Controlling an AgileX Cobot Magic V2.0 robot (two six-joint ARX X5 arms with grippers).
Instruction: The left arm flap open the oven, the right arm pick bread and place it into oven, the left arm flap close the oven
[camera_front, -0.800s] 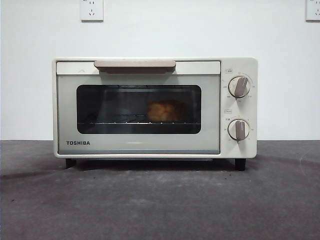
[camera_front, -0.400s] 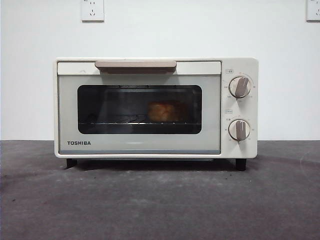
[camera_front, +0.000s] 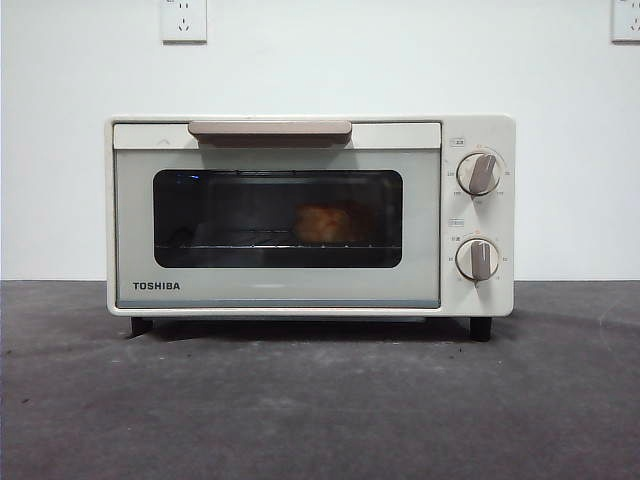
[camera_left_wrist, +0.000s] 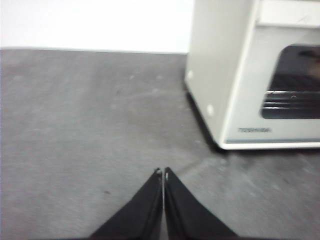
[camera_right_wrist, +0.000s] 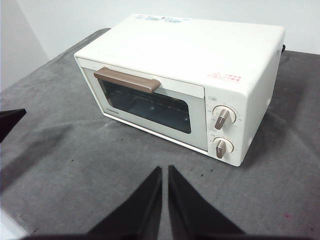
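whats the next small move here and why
Probably none beyond parking: the oven door is shut, with the bread on the rack behind the glass. The left end effector is shut and off to the oven's side, the right end effector shut and in front of it, both empty. I'd just pull both arms back.

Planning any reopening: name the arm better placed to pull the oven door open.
Right, probably: the left gripper sits low beside the oven, jaws shut, while the right gripper hangs back, facing the handle.

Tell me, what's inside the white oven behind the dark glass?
Inside the cream-white boxy oven, a small golden-orange lumpy bread sits on a wire rack. The closed door's dark glass dims everything, so the far corners cannot be seen.
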